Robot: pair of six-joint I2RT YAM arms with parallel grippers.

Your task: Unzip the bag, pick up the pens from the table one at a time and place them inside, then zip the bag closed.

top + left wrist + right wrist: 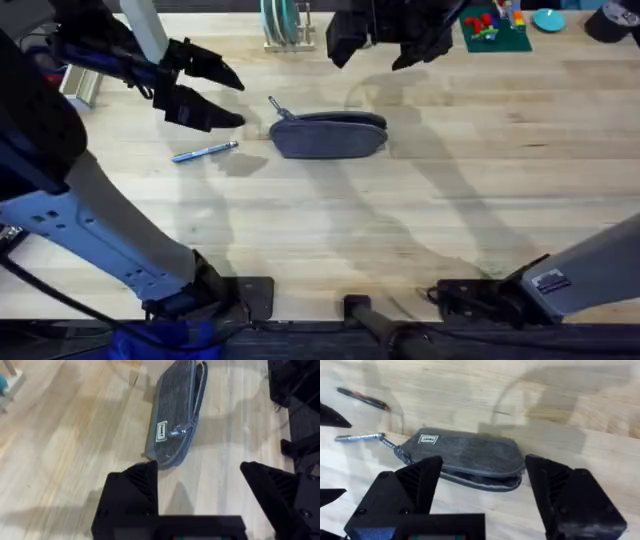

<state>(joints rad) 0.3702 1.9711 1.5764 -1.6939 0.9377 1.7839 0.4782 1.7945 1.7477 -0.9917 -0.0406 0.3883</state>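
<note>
Overhead view: bag (330,134) lay mid-table (400,230), its zipper looking partly open.
Pens: silver pen (205,152) and black pen (362,398) were on the table, so 2 remained.
Jaws: my left gripper (215,95) and right gripper (375,50) were both apart, empty.

A rack (283,28) holding upright teal and white plates stands at the far edge of the desk (400,220), left of centre. Farther right along that edge, a green board (495,32) carries small red, blue and yellow blocks, with a teal dish (548,18) just beside it and a dark round object (612,20) at the corner. A silvery metal object (80,85) sits at far left.
</note>
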